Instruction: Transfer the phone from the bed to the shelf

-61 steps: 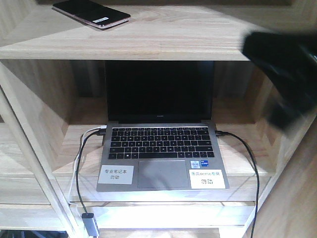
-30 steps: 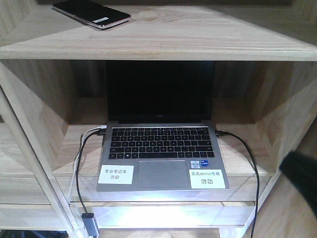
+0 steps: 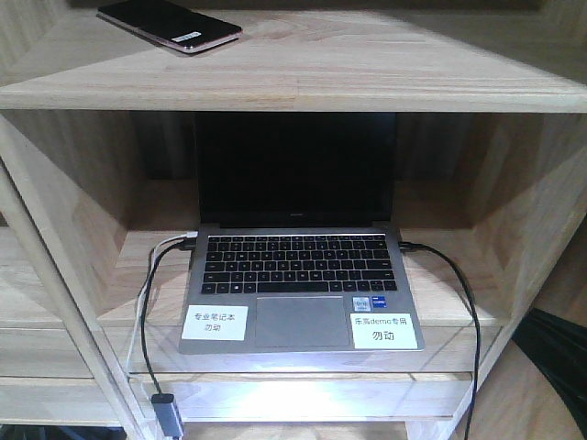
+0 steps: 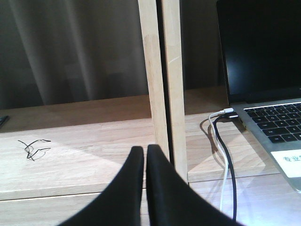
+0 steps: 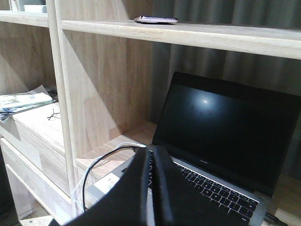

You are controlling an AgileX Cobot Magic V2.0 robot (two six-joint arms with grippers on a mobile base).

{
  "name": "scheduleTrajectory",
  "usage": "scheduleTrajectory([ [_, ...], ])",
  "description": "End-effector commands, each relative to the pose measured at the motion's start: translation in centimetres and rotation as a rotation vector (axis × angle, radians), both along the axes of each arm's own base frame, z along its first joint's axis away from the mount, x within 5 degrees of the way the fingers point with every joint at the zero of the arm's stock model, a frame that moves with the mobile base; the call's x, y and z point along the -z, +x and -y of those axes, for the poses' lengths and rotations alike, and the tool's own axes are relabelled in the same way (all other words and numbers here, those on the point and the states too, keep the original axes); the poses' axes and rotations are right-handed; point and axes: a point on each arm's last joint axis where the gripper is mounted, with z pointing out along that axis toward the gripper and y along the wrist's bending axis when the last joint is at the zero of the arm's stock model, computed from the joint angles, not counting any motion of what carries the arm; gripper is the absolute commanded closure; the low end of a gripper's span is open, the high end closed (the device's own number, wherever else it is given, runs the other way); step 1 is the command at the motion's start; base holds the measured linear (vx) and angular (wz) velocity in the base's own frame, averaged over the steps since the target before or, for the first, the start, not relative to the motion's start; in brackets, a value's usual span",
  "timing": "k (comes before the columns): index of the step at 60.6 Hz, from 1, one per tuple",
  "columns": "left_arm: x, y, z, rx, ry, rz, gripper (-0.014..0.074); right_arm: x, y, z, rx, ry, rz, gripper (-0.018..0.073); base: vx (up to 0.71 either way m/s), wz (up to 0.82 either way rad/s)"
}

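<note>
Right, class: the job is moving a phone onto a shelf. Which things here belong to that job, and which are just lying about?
Belonging to the job:
phone
shelf, with the phone lying on it

Just lying about:
laptop, open, screen dark
cables plugged into the laptop
papers in the next cubby

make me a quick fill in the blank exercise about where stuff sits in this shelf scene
1. The flat glossy black phone lies on the pale wooden shelf board directly ____ the grey laptop.
2. The laptop's lid is ____.
3. The laptop's screen is ____.
4. The left gripper has its fingers ____.

Missing words: above; open; dark; shut
</note>
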Motion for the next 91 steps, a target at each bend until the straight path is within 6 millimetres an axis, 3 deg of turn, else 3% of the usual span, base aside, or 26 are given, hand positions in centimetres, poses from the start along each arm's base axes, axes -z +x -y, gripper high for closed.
scheduleTrajectory([
  [1, -1.5, -0.1, 0.0, 0.004, -0.015, 0.107, 0.0595, -1.2, 0.2, 0.3, 0.048, 0.042, 0.038, 0.0566, 0.00, 0.00],
  [32, -1.5, -0.1, 0.0, 0.004, -0.015, 0.107, 0.0595, -1.4, 0.4, 0.5, 0.068, 0.069, 0.037, 0.0564, 0.00, 0.00],
  [63, -1.5, -0.1, 0.0, 0.004, -0.015, 0.107, 0.0595, -1.0, 1.0, 1.5, 0.199, 0.110, -0.030, 0.0564, 0.00, 0.00],
  [91, -1.5, -0.1, 0.0, 0.004, -0.015, 0.107, 0.0595, -1.3, 1.1, 1.8, 0.236, 0.074, 0.029, 0.0564, 0.00, 0.00],
])
